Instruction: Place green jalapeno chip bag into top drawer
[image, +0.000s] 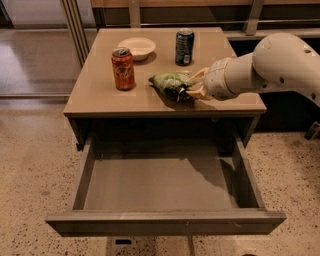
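Claw closed on the chip bag, on the tabletop above the open drawer.

The gripper (194, 84) reaches in from the right at the end of the pale arm (280, 65), its two tan fingers (201, 74) drawn in narrow against the right end of the green jalapeno chip bag (167, 82), one above and one below. The bag lies on the table (100, 95), right of middle and near the front edge. An orange-red soda can (123, 68) stands to its left, a dark can (184, 47) just behind it, and a shallow pale bowl (136, 48) at the back. Below, the top drawer (160, 182) is pulled out, its grey floor in shadow on the right.
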